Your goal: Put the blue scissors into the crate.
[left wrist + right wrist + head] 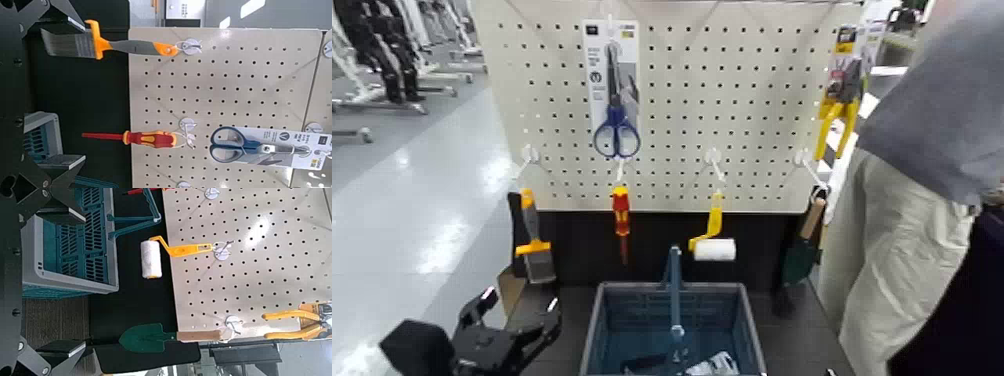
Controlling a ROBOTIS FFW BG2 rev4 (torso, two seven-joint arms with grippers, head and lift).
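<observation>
The blue scissors (pixel 616 128) hang on their tall white card high on the pegboard, left of centre. They also show in the left wrist view (pixel 236 146). The crate (pixel 613 313), blue-grey with a central upright handle bar, stands below the board at the front; it also shows in the right wrist view (pixel 72 244). My left gripper (pixel 517 314) is open and empty at the lower left, beside the crate and far below the scissors. In the right wrist view my right gripper (pixel 56 278) is open and empty, near the crate's side.
On the pegboard hang an orange-handled paintbrush (pixel 532 245), a red-and-yellow screwdriver (pixel 621 213), a yellow-handled paint roller (pixel 713 243), a green trowel (pixel 800 250) and a yellow-handled tool on a card (pixel 841 98). A person (pixel 922 190) stands close at the right. Some items lie in the crate.
</observation>
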